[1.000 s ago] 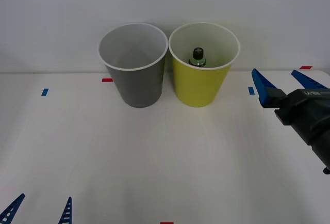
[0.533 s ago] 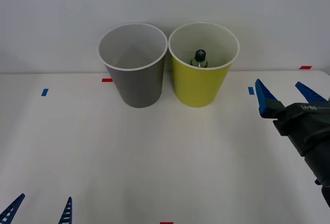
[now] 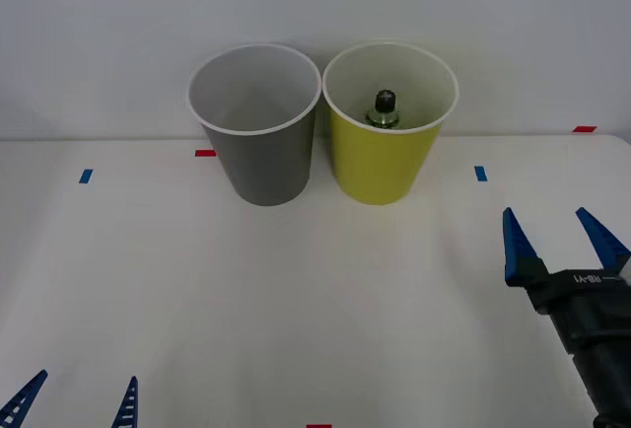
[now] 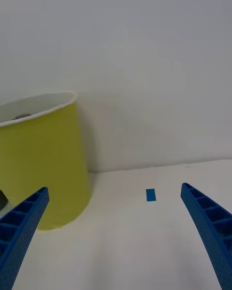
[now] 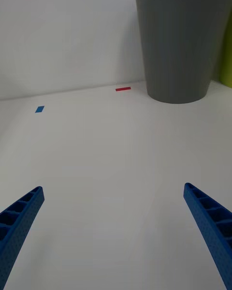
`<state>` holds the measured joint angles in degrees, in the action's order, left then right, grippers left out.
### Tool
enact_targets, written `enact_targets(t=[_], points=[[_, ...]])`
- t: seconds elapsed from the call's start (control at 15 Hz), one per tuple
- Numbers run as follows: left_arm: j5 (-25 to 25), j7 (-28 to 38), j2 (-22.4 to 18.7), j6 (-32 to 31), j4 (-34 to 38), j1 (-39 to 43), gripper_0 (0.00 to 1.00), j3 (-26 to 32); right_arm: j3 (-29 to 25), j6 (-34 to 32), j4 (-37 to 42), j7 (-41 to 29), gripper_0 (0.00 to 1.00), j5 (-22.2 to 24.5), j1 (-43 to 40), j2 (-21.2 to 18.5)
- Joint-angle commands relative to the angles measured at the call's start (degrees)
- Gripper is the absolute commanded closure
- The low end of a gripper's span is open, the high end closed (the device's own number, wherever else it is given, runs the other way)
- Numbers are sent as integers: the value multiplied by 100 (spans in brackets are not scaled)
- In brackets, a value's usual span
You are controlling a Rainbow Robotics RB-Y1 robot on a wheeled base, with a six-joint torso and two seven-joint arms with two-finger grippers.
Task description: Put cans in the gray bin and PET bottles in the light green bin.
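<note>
Front view: the PET bottle (image 3: 384, 109) stands inside the light green bin (image 3: 385, 162), beside the gray bin (image 3: 264, 162); right gripper (image 3: 565, 241) wide open, empty. Right wrist: what seems its cap (image 4: 20, 117) at the rim. Left wrist: left gripper (image 5: 116, 237) spread, empty

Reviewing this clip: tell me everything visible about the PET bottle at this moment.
Little of the PET bottle shows: a black screw cap and, below it, a clear neck with a hint of green. It stands roughly upright inside the light green bin, toward the bin's front wall, its top below the white rim. The bin hides its body and label, so whether it leans on the wall cannot be told. No gripper touches it; the right gripper hangs open, well off to the bin's right and nearer the robot.
</note>
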<state>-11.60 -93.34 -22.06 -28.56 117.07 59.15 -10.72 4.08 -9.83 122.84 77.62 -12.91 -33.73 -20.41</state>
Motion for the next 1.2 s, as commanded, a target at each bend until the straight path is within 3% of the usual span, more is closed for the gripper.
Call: enact_targets(t=[0.07,0.6,1.2], points=[[0,0,0,0,0,0,0,0,234,-529,-102,622,6,-326,-590,-33],[0,0,0,0,0,0,0,0,955,-1900,-102,1361,3,-572,-2076,-191],[0,0,0,0,0,0,0,0,1016,-2014,-93,1571,1,-590,-2542,-191]])
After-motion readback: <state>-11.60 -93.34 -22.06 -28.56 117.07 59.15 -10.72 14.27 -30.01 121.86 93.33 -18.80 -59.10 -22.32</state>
